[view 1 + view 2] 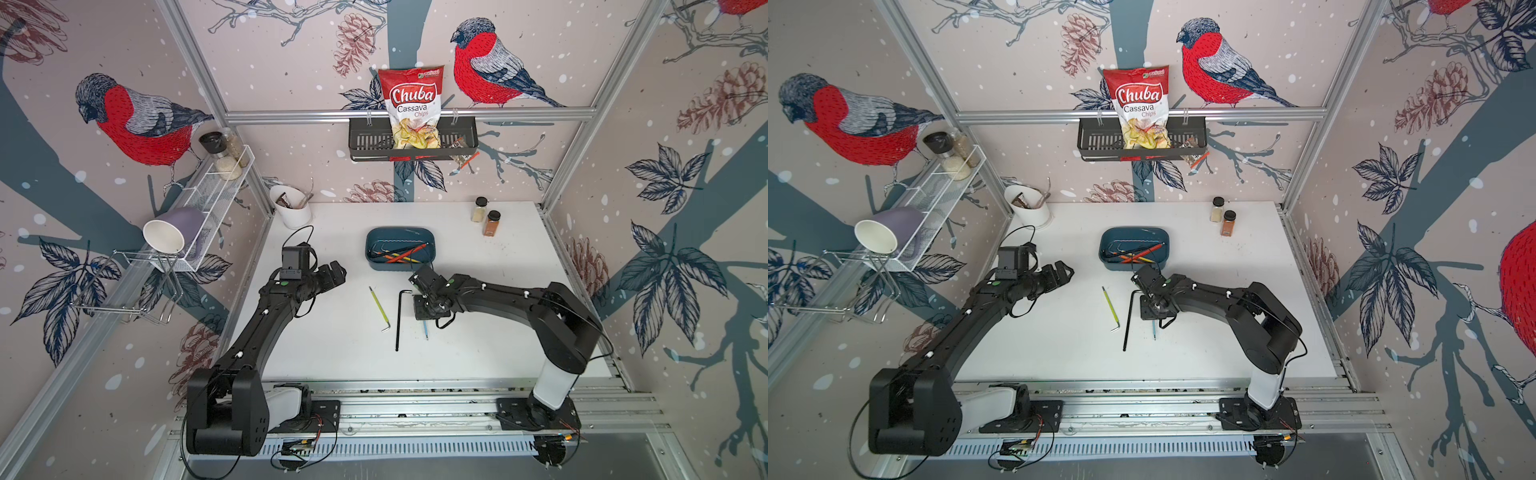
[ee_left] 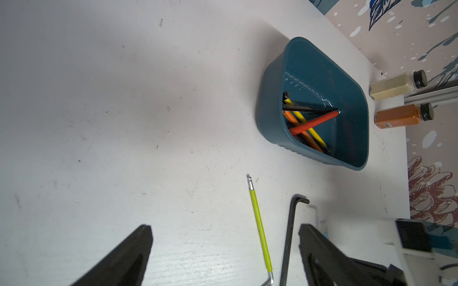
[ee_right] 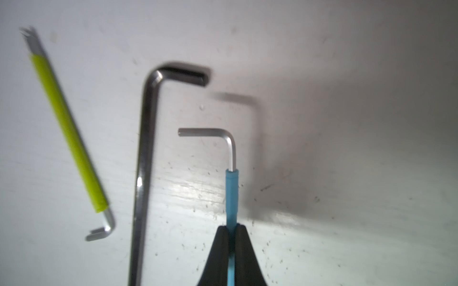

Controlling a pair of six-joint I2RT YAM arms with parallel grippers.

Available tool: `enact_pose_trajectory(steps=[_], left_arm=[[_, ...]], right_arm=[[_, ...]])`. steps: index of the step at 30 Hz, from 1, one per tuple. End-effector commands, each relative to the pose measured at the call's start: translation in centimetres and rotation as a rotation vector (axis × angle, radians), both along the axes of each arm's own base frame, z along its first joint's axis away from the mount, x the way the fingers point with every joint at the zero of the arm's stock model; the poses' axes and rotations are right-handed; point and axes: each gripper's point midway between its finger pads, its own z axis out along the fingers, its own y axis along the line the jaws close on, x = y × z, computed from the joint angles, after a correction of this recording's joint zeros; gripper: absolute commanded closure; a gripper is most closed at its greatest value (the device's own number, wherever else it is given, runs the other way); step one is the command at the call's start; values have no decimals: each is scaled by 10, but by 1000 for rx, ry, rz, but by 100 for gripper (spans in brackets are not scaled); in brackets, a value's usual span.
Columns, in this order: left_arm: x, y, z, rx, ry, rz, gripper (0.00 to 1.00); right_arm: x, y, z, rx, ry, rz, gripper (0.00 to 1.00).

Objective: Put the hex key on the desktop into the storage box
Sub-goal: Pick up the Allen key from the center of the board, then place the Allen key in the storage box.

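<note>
The right gripper point(image 3: 231, 229) is clamped tight on the blue hex key point(image 3: 231, 188), so it should lift straight up before crossing to the storage box point(image 1: 386, 266).

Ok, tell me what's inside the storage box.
The storage box holds crossed hex keys: a red key, an orange key, a yellow key and a black key. Anything beneath that pile is covered.
</note>
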Motion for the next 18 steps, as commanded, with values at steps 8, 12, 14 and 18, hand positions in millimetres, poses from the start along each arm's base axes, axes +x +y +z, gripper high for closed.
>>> enact_pose_trajectory(steps=[8, 12, 14, 18], left_arm=[[0, 0, 4, 0, -15, 7, 4], [0, 0, 4, 0, -15, 5, 4], [0, 1, 5, 3, -18, 9, 4], [0, 1, 5, 4, -21, 10, 4]], right_arm=[[54, 6, 77, 218, -123, -93, 100], [96, 8, 102, 305, -162, -151, 100], [118, 11, 109, 370, -166, -191, 100], [151, 27, 115, 509, -167, -239, 100]])
